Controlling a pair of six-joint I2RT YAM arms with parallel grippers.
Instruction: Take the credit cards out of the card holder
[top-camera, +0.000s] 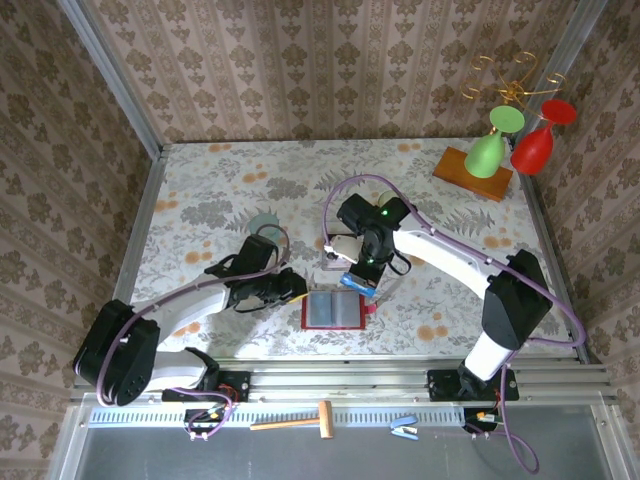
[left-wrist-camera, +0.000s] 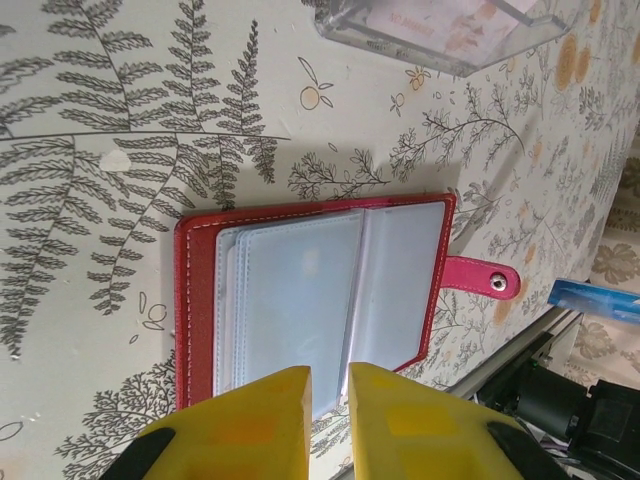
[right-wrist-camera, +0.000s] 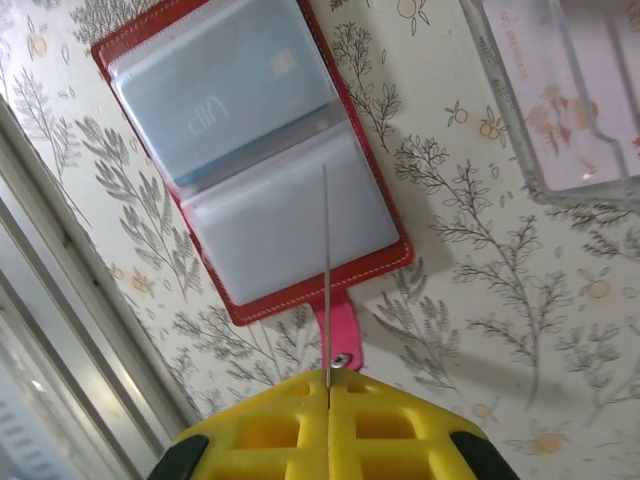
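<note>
clamping my right gripper (right-wrist-camera: 328, 385) on a blue credit card (left-wrist-camera: 592, 298) beside the open card holder (left-wrist-camera: 310, 290); my left gripper (left-wrist-camera: 328, 375), i cannot tell.

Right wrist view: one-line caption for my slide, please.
Right gripper shut on a credit card, seen edge-on over the open red card holder.

Credit card (left-wrist-camera: 595, 298) partly beyond the right edge
</note>
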